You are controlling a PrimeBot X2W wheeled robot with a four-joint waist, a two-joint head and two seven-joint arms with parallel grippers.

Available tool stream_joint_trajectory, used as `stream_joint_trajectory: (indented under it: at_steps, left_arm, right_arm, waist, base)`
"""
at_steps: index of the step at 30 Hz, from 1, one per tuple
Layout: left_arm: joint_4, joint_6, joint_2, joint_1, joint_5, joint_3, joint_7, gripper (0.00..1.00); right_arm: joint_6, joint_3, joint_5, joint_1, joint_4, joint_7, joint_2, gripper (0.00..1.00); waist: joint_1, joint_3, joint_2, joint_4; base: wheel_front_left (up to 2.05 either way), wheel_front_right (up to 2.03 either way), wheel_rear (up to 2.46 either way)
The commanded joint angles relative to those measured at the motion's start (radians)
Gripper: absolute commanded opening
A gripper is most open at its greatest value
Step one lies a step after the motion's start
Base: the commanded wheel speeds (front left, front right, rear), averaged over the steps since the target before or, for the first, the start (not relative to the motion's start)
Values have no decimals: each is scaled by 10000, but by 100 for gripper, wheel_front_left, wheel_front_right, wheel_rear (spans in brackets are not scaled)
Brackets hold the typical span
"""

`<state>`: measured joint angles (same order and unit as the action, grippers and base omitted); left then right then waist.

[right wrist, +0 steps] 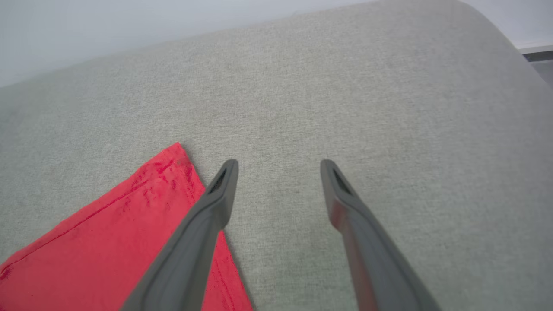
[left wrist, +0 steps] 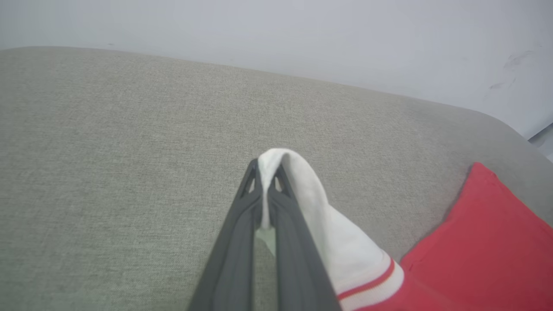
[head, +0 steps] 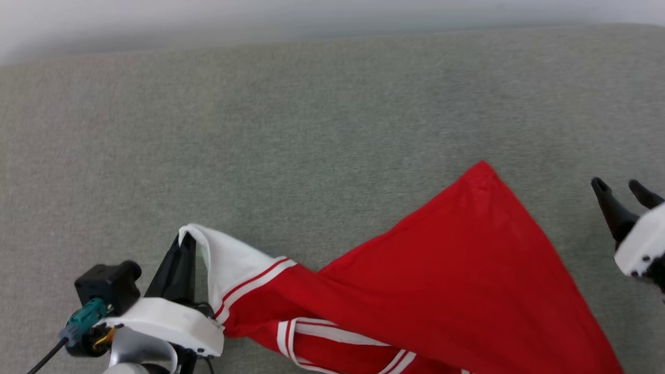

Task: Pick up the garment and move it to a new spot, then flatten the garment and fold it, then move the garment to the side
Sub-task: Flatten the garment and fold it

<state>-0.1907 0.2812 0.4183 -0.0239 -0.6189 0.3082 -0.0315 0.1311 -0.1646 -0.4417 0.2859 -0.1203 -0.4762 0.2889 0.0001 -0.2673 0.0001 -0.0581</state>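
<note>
Head view: one left gripper [head: 186, 244] clamped on one garment [head: 441, 270] by its white sleeve, at the near edge | one right gripper [head: 618, 186] spread wide, holding nothing, near the red hem corner | grey fabric surface [head: 311, 119] lies open beyond, far edge meeting a pale wall [head: 208, 21]

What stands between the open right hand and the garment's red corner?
Nothing visible. Only bare grey upholstery lies between the right hand and the garment; the left hand grips its white sleeve.
</note>
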Motion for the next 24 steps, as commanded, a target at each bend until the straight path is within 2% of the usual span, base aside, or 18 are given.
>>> stream_joint_trajectory:
  at_steps: [1,2,3,5,9,14,19,20,21,22,24]
  left_arm:
    - [-14,-77,-48,-242,62,40,-92,0]
    - [-14,-77,-48,-242,62,40,-92,0]
    - [21,-153,-115,-441,95,133,-159,0]
    - [33,-235,-200,-661,143,233,-224,0]
    - [81,-395,-357,-985,226,444,-342,0]
    - [171,-522,-467,-1279,263,561,-463,0]
    - [422,-663,-560,-1444,196,652,-558,0]
    - [483,-658,-572,-1456,199,639,-589,0]
    - [539,-645,-586,-1475,204,639,-608,0]
    - [588,-657,-596,-1491,195,642,-622,0]
    - [680,-677,-613,-1518,164,649,-653,0]
  right_arm:
    - [-6,194,5,474,-124,-472,95,100]
    - [-6,194,5,474,-124,-472,95,100]
    - [-6,489,-37,967,-319,-1449,106,100]
    - [-7,727,-8,1412,-476,-2566,143,100]
    - [-7,1048,162,2031,-648,-4270,194,100]
    - [-7,1327,216,2381,-814,-5143,111,100]
    - [-4,1997,30,2181,-1597,-5892,-53,100]
    - [-3,2134,-41,2097,-1726,-6029,-96,96]
    - [5,2275,-96,2047,-1829,-6184,-94,31]
    - [10,2369,-188,2007,-1892,-6288,-97,1]
    - [10,2470,-284,2008,-1874,-6264,-35,0]
  waist:
    - [-1,-473,-1,437]
    - [-1,-473,-1,437]
    - [-1,-606,-1,600]
    - [-1,-770,-1,778]
    - [-1,-1109,-1,1109]
    - [-1,-1476,-1,1311]
    - [-1,-1706,-1,1395]
    - [-1,-1723,-1,1409]
    - [-1,-1727,-1,1420]
    - [-1,-1729,-1,1422]
    - [-1,-1709,-1,1430]
  base:
    - [0,0,0]
    - [0,0,0]
    - [0,0,0]
    - [0,0,0]
    - [0,0,0]
    - [0,0,0]
    - [0,0,0]
    - [0,0,0]
    - [0,0,0]
    - [0,0,0]
    - [0,0,0]
